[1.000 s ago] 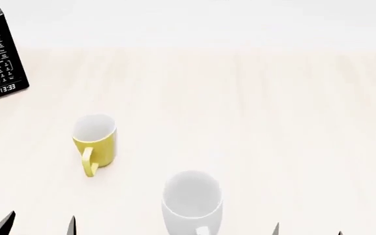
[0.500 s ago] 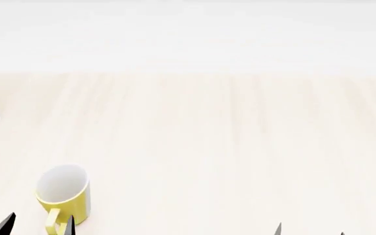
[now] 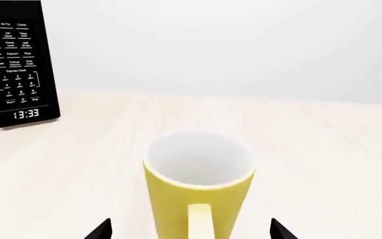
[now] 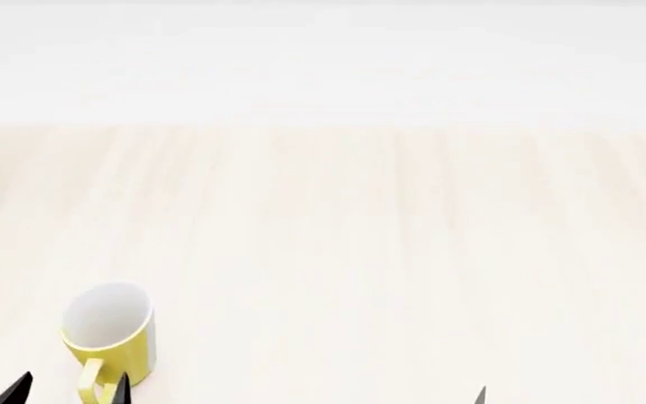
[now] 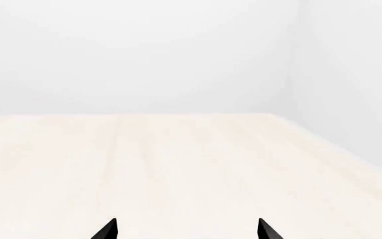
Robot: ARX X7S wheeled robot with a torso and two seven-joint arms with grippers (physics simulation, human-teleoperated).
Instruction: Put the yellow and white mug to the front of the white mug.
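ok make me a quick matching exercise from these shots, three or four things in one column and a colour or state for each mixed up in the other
Things:
1. yellow and white mug
2. microwave
3. left gripper
4. table

Descriptions:
A. black, with a lit clock display
B. pale wood grain
C. upright, white inside, handle turned toward the left wrist camera
D. jaws spread apart, one tip on either side of the mug's handle in the left wrist view

Pairs: 1-C, 2-A, 3-D, 4-B
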